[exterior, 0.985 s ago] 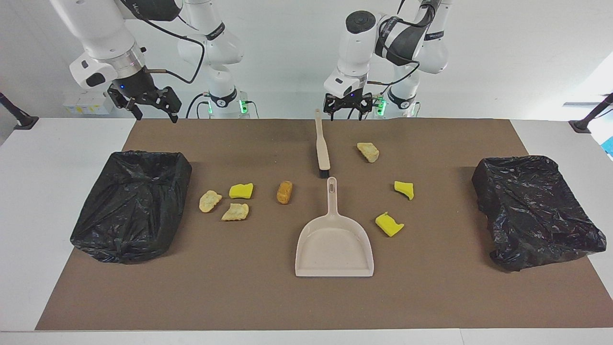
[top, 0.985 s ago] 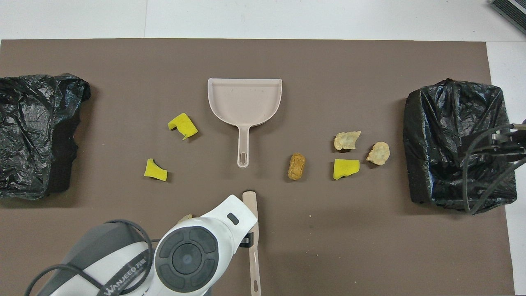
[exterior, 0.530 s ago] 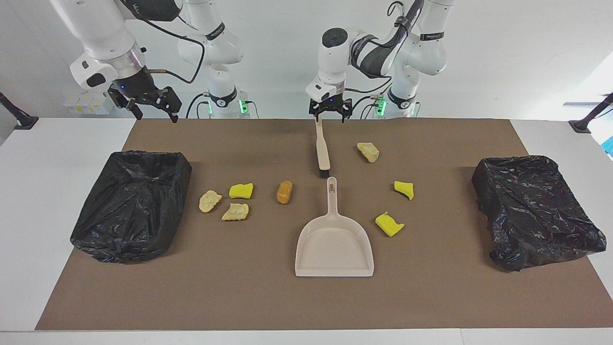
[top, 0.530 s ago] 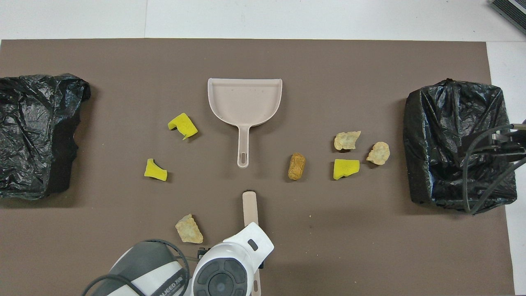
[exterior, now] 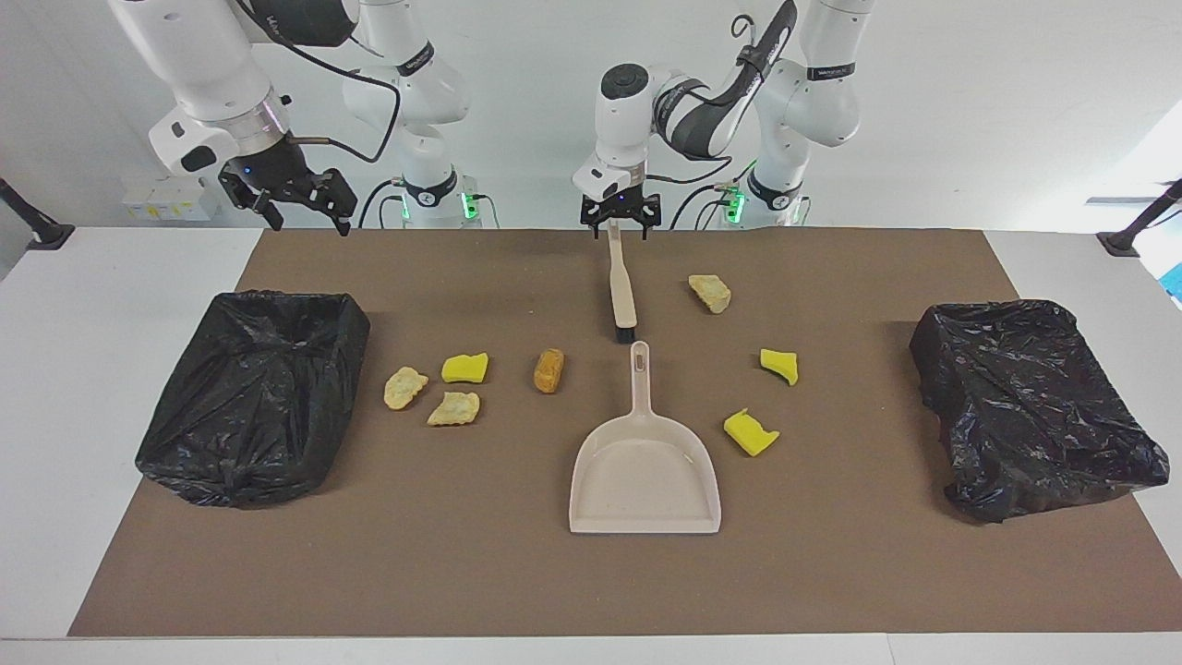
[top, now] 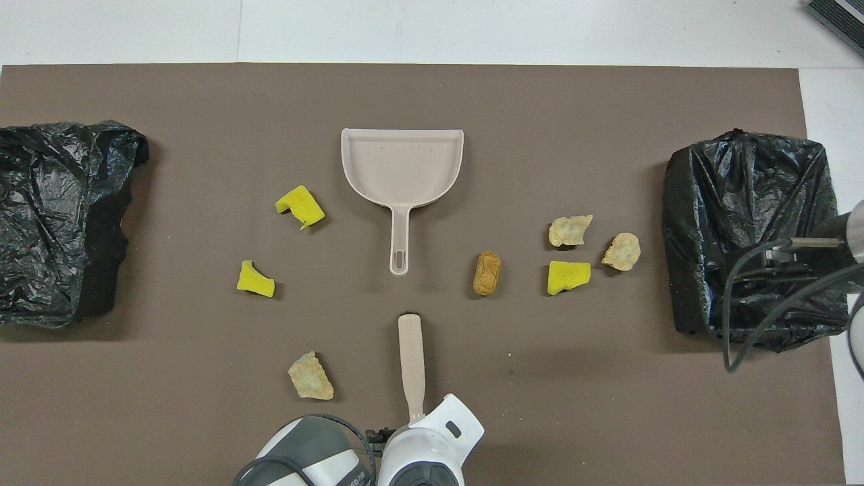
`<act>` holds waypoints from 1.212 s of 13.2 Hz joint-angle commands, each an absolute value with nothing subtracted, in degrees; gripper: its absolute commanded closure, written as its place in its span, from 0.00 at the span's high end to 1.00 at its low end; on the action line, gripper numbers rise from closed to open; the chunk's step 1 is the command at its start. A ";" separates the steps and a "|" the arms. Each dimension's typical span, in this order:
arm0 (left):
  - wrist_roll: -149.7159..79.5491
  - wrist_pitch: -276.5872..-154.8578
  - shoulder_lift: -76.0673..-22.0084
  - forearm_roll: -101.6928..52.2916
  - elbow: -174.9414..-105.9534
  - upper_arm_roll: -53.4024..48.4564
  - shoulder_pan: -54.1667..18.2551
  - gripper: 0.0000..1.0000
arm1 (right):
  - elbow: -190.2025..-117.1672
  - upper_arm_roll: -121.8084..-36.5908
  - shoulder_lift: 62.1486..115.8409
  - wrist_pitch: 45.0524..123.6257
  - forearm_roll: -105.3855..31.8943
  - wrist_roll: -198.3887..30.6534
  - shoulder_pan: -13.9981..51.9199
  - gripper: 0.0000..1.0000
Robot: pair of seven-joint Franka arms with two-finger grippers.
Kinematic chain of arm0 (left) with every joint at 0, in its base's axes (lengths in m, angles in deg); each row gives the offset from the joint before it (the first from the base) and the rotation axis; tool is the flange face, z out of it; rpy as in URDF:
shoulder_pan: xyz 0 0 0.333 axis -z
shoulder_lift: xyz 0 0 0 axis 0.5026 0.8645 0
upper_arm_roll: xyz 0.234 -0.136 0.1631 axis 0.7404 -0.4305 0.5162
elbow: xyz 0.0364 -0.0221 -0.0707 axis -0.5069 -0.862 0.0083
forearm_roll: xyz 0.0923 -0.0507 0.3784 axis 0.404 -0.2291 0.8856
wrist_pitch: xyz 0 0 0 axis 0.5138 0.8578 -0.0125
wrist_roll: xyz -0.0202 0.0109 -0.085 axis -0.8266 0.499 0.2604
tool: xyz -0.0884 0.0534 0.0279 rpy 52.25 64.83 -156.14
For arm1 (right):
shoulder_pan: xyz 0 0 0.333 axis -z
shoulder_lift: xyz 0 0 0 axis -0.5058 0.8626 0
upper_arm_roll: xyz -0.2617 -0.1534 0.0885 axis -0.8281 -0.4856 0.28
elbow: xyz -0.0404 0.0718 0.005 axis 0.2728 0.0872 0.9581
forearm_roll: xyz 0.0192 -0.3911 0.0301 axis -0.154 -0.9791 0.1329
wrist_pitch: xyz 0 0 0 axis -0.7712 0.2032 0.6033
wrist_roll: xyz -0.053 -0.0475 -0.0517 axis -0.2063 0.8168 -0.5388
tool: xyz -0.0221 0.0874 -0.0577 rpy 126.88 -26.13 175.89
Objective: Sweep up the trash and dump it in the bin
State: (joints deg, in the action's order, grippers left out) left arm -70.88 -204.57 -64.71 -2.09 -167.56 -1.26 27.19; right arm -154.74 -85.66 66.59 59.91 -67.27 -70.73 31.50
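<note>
Bins come first: I see two, each lined with a black bag. One bin [exterior: 254, 397] sits at the right arm's end of the mat [exterior: 517, 573], the other bin [exterior: 1034, 406] at the left arm's end; I can make out no trash in either one.

Between them lies the beige dustpan [exterior: 645, 480], its pan empty and its handle pointing toward the robots. Just nearer to the robots lies the brush [exterior: 621, 286], bristle end near the dustpan handle.

The trash is all on the mat: three yellow sponge chunks [exterior: 750, 433], three pale tan pieces [exterior: 405, 387] and one orange-brown lump [exterior: 548, 369].

My left gripper [exterior: 618, 222] is over the brush's handle end, fingers spread on either side of it, not closed. My right gripper [exterior: 300, 203] hangs in the air above the mat's edge close to its bin, fingers apart, holding nothing.
</note>
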 commanded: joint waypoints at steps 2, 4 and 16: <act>-71.06 -206.01 -65.86 -2.64 -169.76 -0.41 28.19 1.00 | -157.60 -85.96 64.86 65.00 -66.98 -69.73 31.62 1.00; -71.41 -206.01 -65.95 -2.73 -169.94 -0.41 28.27 1.00 | -157.60 -85.87 64.78 64.39 -66.98 -68.49 31.53 1.00; -71.50 -203.82 -65.69 -6.51 -169.50 -0.32 27.57 0.16 | -152.68 -84.82 74.96 65.70 -62.26 -58.91 12.55 1.00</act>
